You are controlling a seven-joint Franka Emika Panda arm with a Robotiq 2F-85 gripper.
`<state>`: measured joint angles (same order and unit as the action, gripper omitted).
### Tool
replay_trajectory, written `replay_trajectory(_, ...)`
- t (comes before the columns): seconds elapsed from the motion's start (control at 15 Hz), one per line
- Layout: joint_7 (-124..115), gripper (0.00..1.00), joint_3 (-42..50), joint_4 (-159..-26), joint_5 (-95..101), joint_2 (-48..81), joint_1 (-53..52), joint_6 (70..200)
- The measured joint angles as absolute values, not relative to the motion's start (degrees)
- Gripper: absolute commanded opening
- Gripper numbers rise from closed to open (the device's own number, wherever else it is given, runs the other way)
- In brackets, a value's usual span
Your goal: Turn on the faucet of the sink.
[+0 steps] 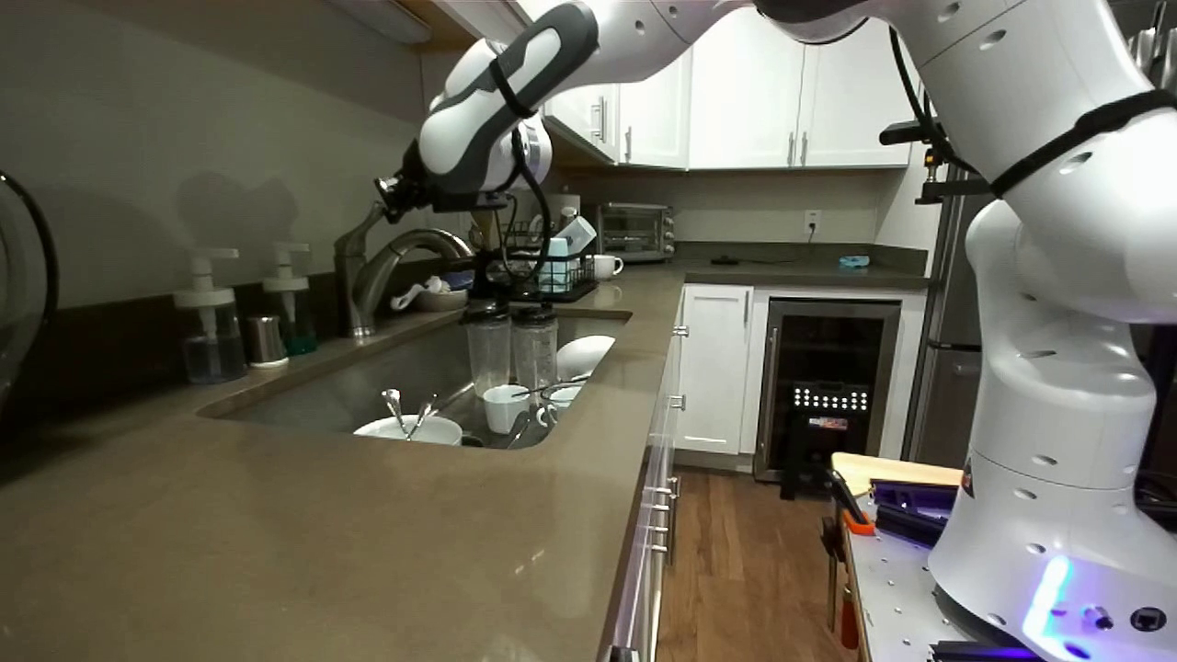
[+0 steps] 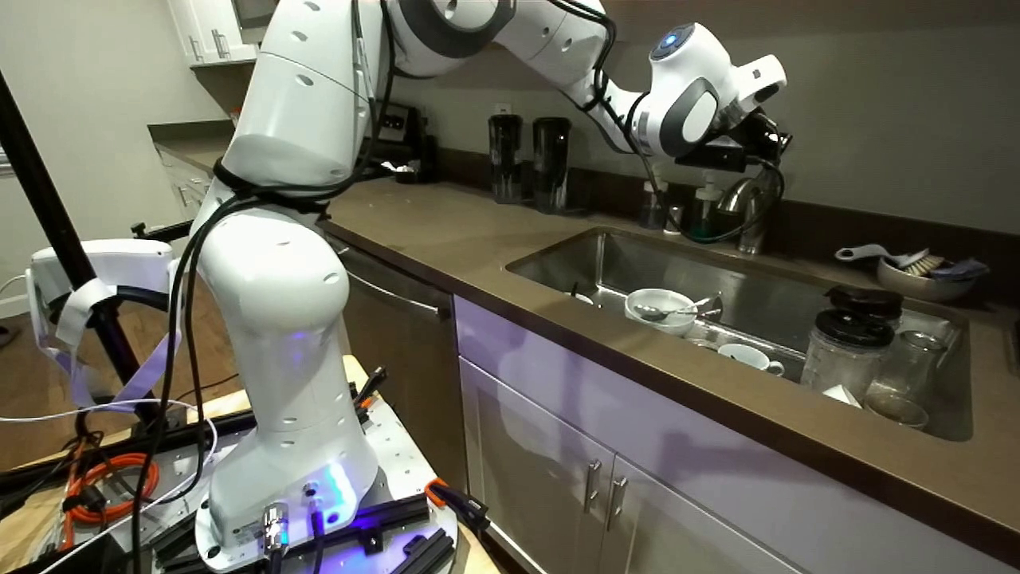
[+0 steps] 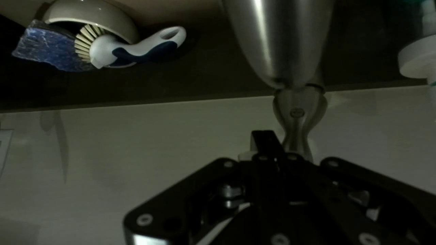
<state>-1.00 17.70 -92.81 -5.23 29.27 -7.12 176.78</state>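
Brown surface seats the faucet between sink and wall; the pincer, jaws together, stands just beside the lever, presumably for pushing.

silvery faucet, black claw

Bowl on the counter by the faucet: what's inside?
The bowl holds a brush and a blue cloth or sponge, both sticking out. They and its side hide the bottom.
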Motion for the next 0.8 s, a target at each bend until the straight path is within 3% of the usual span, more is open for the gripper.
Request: replay_trajectory(0.8,-4.5,0.0,14.4,-92.4,-9.1,29.6,-4.9,178.6)
